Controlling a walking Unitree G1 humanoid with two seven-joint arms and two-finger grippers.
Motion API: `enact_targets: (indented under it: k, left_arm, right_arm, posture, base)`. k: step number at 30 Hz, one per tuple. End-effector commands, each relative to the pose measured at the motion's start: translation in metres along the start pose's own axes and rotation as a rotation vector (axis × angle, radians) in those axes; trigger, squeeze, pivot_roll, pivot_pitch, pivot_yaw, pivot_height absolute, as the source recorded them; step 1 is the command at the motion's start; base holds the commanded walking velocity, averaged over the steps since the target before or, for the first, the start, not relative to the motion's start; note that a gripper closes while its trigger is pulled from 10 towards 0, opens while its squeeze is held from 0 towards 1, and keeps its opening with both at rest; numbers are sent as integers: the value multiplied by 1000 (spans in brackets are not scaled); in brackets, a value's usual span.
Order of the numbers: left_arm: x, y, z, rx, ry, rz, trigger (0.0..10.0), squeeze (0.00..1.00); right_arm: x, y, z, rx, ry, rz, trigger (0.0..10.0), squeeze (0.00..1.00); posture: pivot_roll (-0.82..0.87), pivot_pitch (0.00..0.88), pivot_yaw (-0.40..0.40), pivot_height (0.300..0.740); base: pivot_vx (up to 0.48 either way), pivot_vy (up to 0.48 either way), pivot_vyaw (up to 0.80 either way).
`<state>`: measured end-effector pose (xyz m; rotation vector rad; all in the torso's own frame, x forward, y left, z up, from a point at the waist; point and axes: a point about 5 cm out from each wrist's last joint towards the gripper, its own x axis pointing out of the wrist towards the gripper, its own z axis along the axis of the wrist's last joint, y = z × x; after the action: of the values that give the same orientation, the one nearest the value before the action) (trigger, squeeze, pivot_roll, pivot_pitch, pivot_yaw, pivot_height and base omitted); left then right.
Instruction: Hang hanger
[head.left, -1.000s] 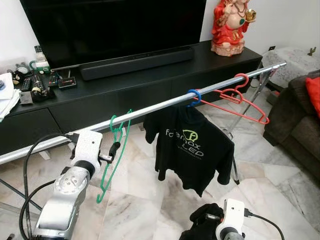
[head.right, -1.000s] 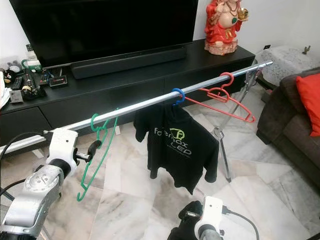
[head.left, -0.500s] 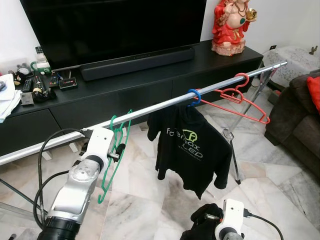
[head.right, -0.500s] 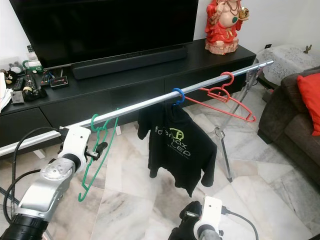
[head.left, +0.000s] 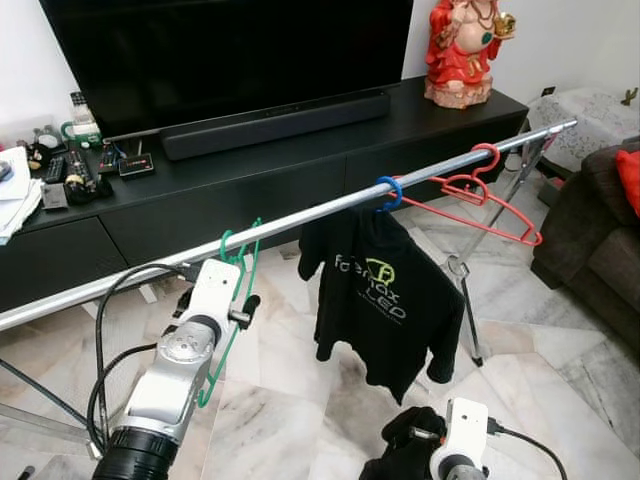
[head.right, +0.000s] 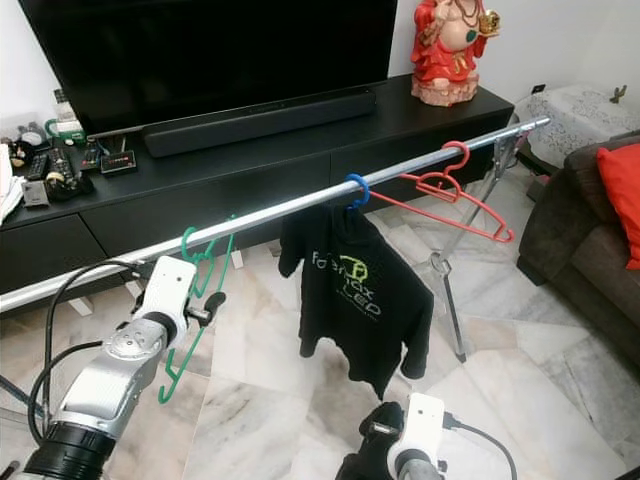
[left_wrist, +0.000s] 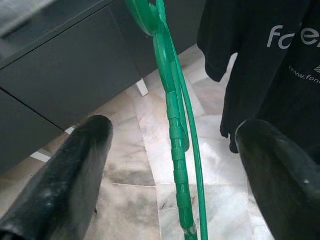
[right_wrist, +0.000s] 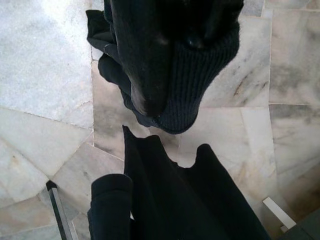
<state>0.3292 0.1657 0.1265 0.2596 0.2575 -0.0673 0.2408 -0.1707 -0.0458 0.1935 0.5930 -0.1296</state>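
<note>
With the green hanger hooked on the rail, our left gripper gapes wide; next we withdraw.

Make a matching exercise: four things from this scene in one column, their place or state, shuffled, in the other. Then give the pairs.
1. Green plastic hanger
2. Black printed T-shirt
3. Red plastic hanger
4. Left pincer

A. hanging bare near the silver rail's right end
B. open, straddling a hanger
C. hanging on the blue-hooked hanger
D. hooked on the rail, farthest left

Pairs: 1-D, 2-C, 3-A, 4-B
</note>
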Motion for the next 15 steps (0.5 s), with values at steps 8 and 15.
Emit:
enact_targets:
  k: [8, 15]
  left_arm:
    - [2, -1, -1, 7, 12, 5, 0, 0]
    - [1, 3, -1, 2, 9, 27, 0, 0]
  right_arm:
    - [0, 3, -2, 4, 12, 6, 10000, 0]
    - [0, 6, -2, 5, 12, 10, 10000, 0]
  posture:
    - [52, 112, 39, 740]
    - [55, 112, 41, 740]
  base:
    - [0, 0, 0]
    - [0, 0, 0]
